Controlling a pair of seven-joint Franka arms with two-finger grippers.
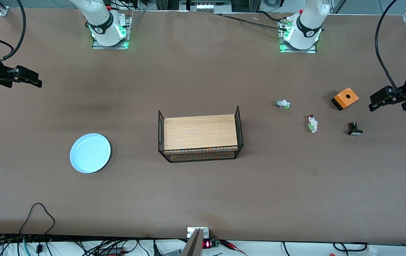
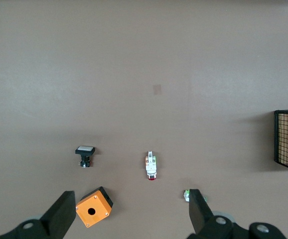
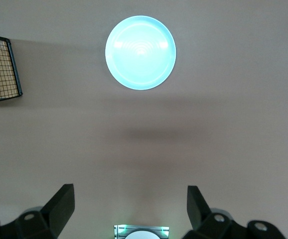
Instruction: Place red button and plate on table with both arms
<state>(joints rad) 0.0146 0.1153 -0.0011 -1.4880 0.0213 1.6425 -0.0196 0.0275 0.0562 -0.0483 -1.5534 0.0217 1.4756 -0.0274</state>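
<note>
The red button lies on the brown table toward the left arm's end; it also shows in the left wrist view. The light-blue plate lies flat on the table toward the right arm's end and shows in the right wrist view. My left gripper is open and empty, up over the table's left-arm end, with its fingers apart from every part. My right gripper is open and empty, up over the table's right-arm end, away from the plate.
A wood-topped black wire rack stands mid-table. Near the red button lie a white-green part, an orange box with a hole and a black part with a white cap. Cables run along the table's near edge.
</note>
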